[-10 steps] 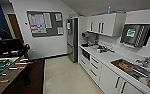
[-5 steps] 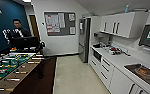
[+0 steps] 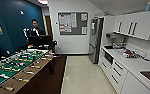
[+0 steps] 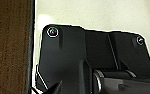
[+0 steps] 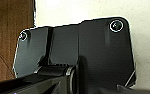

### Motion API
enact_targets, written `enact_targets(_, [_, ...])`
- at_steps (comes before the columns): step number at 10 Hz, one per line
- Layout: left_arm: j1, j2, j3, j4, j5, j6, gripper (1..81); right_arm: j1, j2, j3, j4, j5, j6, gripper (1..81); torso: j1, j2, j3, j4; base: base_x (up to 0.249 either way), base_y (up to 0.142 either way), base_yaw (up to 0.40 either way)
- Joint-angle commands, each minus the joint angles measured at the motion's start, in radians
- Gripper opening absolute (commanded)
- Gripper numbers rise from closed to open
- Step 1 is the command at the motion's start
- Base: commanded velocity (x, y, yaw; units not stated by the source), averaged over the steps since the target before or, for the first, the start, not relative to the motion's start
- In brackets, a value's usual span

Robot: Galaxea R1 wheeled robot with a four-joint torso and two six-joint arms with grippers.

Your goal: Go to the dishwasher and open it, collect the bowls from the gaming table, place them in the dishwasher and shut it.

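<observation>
Turning left at the kitchenette, heading for the dishwasher; gripper state: can't tell in either wrist view.

Near to far: foosball table (image 3: 14, 68) close on the left, pale floor lane (image 3: 82, 75) ahead, white counter (image 3: 131, 62) with drawers along the right, a dish rack (image 3: 131, 53) on it, steel fridge (image 3: 96, 40) at the far end, a person (image 3: 35, 28) behind monitors, noticeboard (image 3: 72, 23) on the back wall. Dishwasher front not identifiable yet; presumably somewhere in the right-hand cabinet run. Bowls not spotted. Best approach, I'd judge: hold the centre of the lane, keep off the foosball rods, stop square to the cabinets with room for a door to drop. Versus half a second ago the whole view has swung, so the camera turned: fridge and counter sit further right, foosball table fills more of the left.
</observation>
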Motion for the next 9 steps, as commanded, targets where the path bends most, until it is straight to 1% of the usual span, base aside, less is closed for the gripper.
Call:
enact_targets(1, [-0.041,0.0,-0.004,0.008,0.044,0.006,81.1,0.042,0.003,-0.001,-0.011,-0.047,-0.004,81.1,0.0,0.0,0.0,0.0,0.0,0.0,0.357])
enact_targets(6, [-0.041,0.001,-0.004,0.006,0.044,0.006,81.1,0.04,0.003,-0.001,-0.011,-0.047,-0.004,81.1,0.0,0.0,0.0,0.0,0.0,0.0,0.357])
enact_targets(9, [-0.041,0.001,-0.004,0.003,0.044,0.006,81.1,0.039,0.003,-0.001,-0.011,-0.047,-0.004,81.1,0.0,0.0,0.0,0.0,0.0,0.0,0.301])
